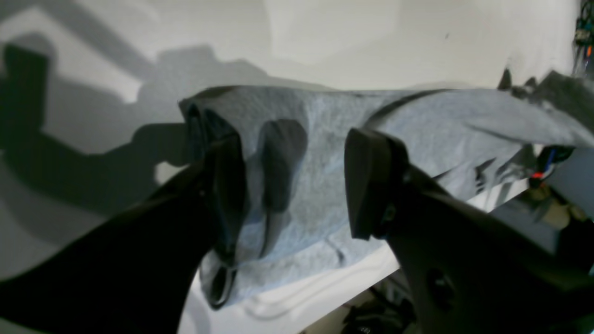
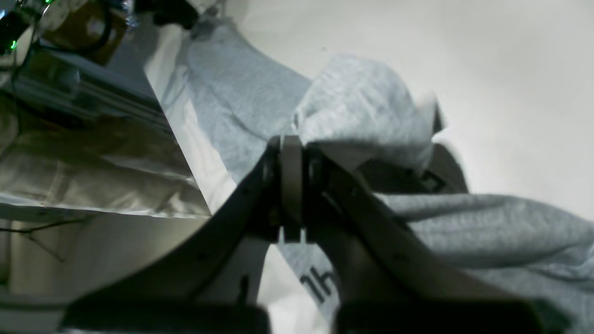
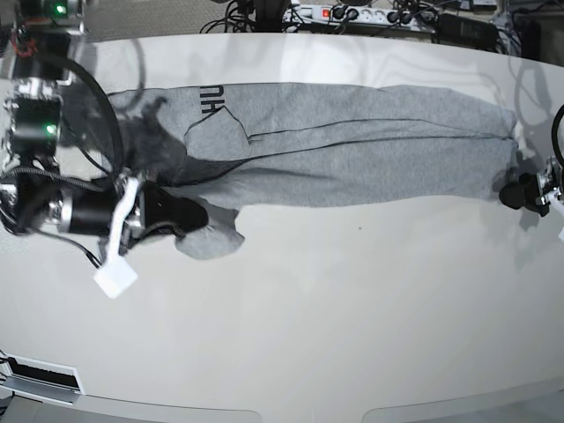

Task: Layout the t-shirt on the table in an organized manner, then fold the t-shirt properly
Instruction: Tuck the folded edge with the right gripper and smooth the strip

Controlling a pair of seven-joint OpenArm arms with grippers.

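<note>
T-shirt (image 3: 352, 145) lies stretched in a long band across the far half of the table (image 3: 308, 335), with black lettering showing at its far-left end and a loose flap trailing toward you near the left side. On the left of the base view you have the right gripper (image 2: 292, 185) with its jaws pressed together on a bunched fold of the cloth (the pinch shows plainly in its wrist view). On the right, the left gripper (image 1: 297, 181) has its jaws about half open, one finger tucked into the hem and nothing clamped. I judge the cotton light, soft and limp, so it will sag and crease between holds; take it by hems, shoulders or corners and keep both ends taut. Glossy and smooth, the tabletop should let the fabric slide easily. You have bare surface on the near side, while cables and a power strip (image 3: 352, 13) crowd the far edge.
</note>
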